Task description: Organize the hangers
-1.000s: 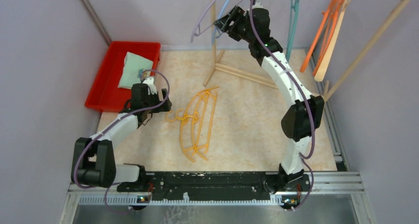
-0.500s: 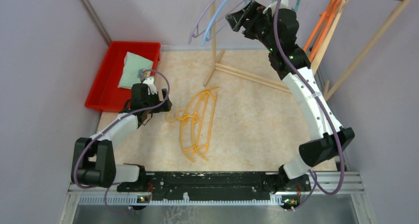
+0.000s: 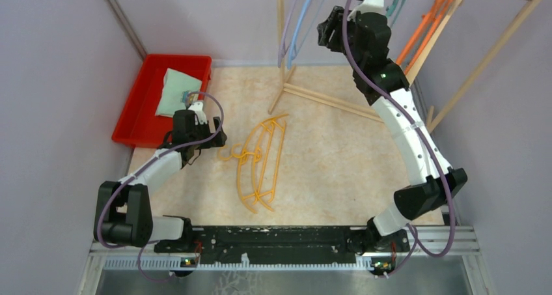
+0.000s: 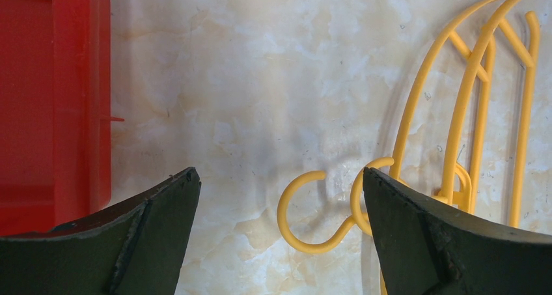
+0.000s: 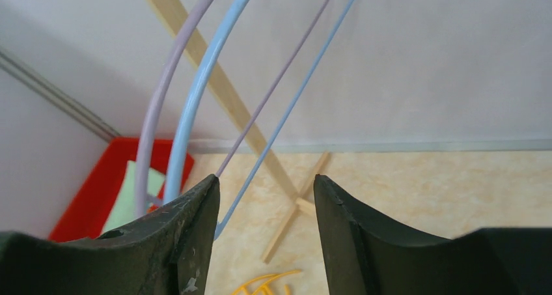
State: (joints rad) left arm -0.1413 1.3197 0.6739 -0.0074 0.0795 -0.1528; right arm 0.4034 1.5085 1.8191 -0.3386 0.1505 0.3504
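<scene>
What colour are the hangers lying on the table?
The hangers are yellow. They show best in the left wrist view.

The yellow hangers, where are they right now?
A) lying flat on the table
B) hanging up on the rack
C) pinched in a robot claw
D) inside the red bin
A: the yellow hangers lie flat on the table, and the left gripper next to their hooks is open and holds nothing.

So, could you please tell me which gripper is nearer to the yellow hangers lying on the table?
Left. The left gripper sits right beside the hooks of the yellow hangers on the table; the right gripper is raised far back by the hanging blue hanger.
</scene>
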